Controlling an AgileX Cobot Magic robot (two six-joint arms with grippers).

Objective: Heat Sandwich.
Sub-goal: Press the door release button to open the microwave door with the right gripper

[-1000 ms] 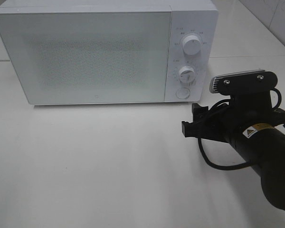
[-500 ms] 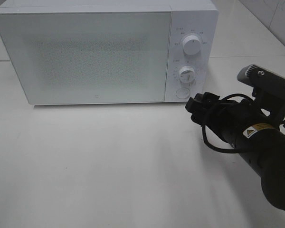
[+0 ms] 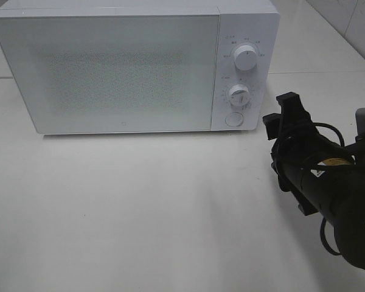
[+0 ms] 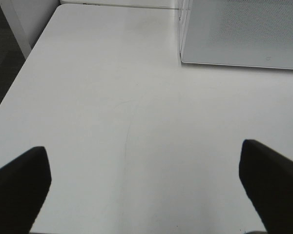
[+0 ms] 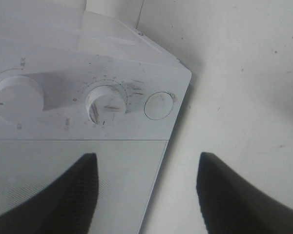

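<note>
Zero sandwiches show in any view.

Exterior high: one microwave (image 3: 134,67) stands on the desk (image 3: 140,207), door shut. The frosted front hides the inside, so the sandwich may sit behind it; cannot tell. Two knobs on its panel, upper knob (image 3: 246,59) and lower knob (image 3: 238,95), with one round button (image 3: 233,118) beneath. Right gripper (image 3: 280,115) hovers just beside that panel.

Left wrist: left gripper (image 4: 146,195), jaws spread wide and empty, over the desk near the microwave's front corner farthest from the panel.

Right wrist: jaws apart, nothing between, facing the lower knob and button.

Judgement: the sandwich is light, soft and layered. Pinching would crush the bread and shed filling. Lift from beneath, or by its dish.
</note>
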